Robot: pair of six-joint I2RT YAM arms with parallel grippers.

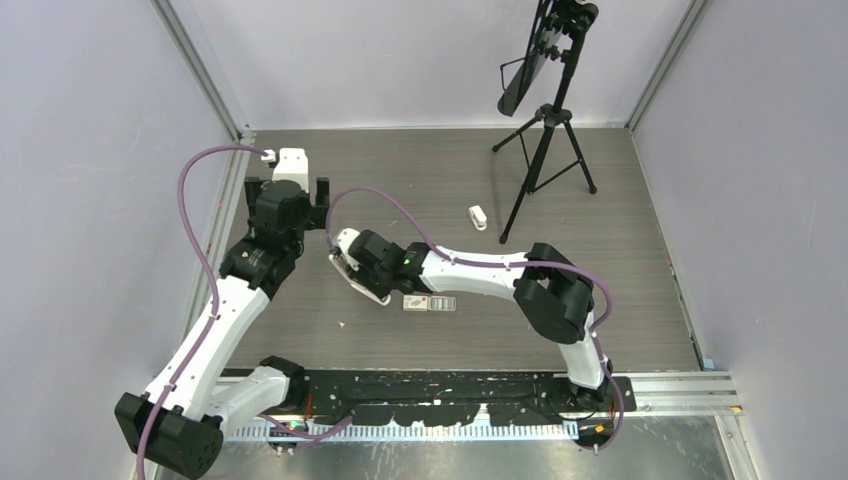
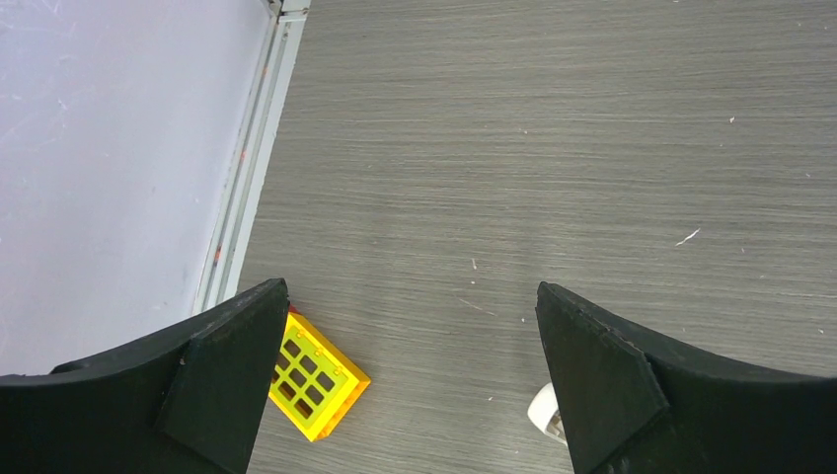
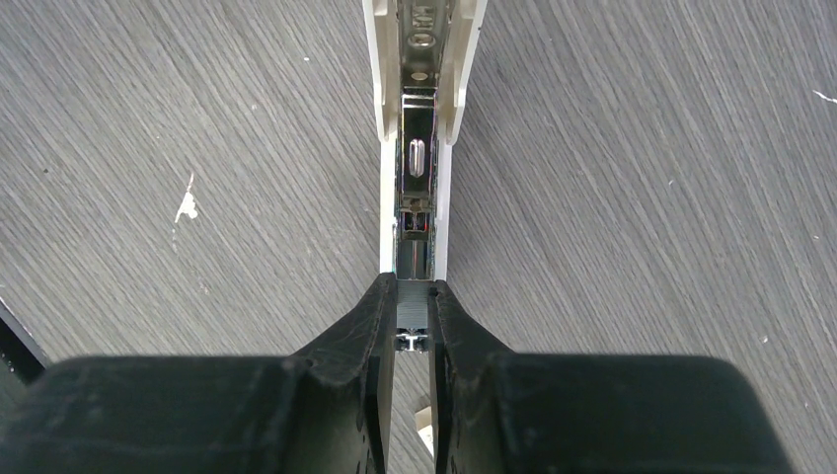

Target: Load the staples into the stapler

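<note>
Wide overhead, close right wrist share stapler (image 3: 418, 148).

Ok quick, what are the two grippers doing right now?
Left gripper: open, holding nothing.
Right gripper: closed on the staples, at the stapler.
</note>
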